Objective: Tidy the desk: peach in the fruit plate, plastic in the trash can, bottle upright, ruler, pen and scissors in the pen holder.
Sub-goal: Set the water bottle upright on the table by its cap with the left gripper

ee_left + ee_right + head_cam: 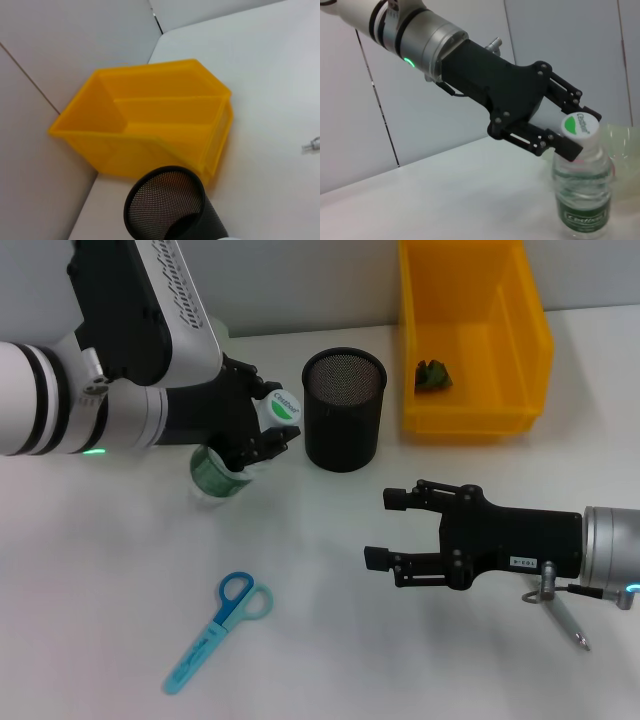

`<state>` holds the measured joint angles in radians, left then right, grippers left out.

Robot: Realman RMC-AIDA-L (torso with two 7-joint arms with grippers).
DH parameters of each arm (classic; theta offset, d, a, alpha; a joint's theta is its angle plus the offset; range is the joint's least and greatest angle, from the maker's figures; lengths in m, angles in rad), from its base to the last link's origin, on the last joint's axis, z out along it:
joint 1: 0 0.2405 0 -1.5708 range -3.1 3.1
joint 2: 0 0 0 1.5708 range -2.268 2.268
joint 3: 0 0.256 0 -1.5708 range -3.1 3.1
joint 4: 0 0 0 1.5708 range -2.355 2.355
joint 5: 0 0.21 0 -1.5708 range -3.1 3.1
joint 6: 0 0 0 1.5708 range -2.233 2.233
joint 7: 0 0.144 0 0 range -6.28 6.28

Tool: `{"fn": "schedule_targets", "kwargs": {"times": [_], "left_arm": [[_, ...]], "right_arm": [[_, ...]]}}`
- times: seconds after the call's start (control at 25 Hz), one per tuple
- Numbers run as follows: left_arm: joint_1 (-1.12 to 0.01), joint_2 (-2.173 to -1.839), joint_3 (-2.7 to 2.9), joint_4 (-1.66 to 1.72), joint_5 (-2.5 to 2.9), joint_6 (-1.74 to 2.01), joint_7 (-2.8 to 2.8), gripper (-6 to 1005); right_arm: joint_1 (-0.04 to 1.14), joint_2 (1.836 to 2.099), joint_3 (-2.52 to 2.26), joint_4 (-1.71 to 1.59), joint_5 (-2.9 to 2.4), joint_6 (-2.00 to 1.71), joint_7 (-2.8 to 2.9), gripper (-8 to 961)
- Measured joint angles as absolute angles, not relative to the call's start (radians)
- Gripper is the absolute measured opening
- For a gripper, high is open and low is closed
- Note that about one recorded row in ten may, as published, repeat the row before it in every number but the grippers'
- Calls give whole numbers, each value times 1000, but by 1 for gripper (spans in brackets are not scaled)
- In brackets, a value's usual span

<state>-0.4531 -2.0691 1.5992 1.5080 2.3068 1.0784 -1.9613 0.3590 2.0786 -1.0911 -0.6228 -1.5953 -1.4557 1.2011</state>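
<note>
Over the white worktop (120, 570) our bottle (222, 472) is tilted, far left beside the pen holder (343, 408). Our left hand (272, 422) clamps its cap; our right hand (385, 528) hangs open, empty. Releasing crookedly could topple it.

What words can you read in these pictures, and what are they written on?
"Cestbon": on the white and green cap of the bottle, inside the left gripper.
Green label on the bottle: "Cestbon" again.
Small white sticker on the right gripper: too small to read.
</note>
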Motion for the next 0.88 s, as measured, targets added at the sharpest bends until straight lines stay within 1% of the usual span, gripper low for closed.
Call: {"fn": "schedule_targets", "kwargs": {"times": [0.88], "left_arm": [[-451,-2070,1538,1498,2252,1081,-1974,467]], "right_arm": [[368,2079,-1092,-623,-1595,-1456,1201,843]]}}
